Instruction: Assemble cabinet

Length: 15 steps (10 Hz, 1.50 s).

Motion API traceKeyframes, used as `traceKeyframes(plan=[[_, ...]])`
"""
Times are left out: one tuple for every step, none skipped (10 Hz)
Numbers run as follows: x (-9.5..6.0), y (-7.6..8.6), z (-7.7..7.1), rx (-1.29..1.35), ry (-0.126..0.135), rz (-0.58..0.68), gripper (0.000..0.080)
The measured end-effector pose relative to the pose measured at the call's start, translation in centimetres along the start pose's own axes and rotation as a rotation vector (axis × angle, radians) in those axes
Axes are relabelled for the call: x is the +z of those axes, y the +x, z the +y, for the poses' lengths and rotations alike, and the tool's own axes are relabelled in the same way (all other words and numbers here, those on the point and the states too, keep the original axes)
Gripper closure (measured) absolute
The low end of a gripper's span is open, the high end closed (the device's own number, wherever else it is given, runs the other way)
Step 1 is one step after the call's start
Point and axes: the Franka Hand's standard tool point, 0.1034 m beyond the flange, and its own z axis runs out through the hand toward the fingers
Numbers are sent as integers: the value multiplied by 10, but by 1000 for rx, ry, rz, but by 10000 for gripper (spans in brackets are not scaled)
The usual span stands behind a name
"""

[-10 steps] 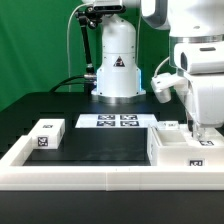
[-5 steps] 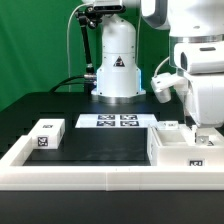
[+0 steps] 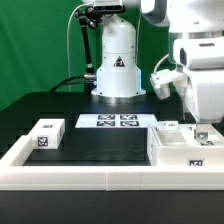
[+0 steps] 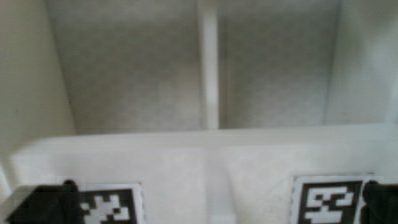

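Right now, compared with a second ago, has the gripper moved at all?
Yes. The gripper has risen slightly, pulling up and away from the cabinet shell that sits below it in the exterior view.

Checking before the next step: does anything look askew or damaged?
Nothing stands out. One drawer block lies flat at the exterior view's left, the cabinet shell lies on its back at its right, and the marker board lies flat farther back.
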Motion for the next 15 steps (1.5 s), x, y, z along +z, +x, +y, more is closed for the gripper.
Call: traceKeyframes(plan=[[-6,1,-6,7,-3,-5,3],[-12,1,-14,11,-3,-11,3],[-18,0,-24,22,-1,-19,3],[-21,-2,-38,26,5,-28,3],[-24,-5,-50,25,11,-37,3],[-24,-7,-60,24,18,-43,3],[-23,-7,-59,25,19,-43,3],[-22,-7,-59,26,20,-42,3],[-22,-8,-59,26,20,-43,3],[-22,-8,-59,26,21,-43,3],[-22,-8,-59,26,21,-43,3],[-21,-8,-59,26,21,-43,3],[-21,-8,-59,27,22,-43,3],[-20,-8,-62,27,26,-44,3],[-16,-8,-72,40,27,-44,3]])
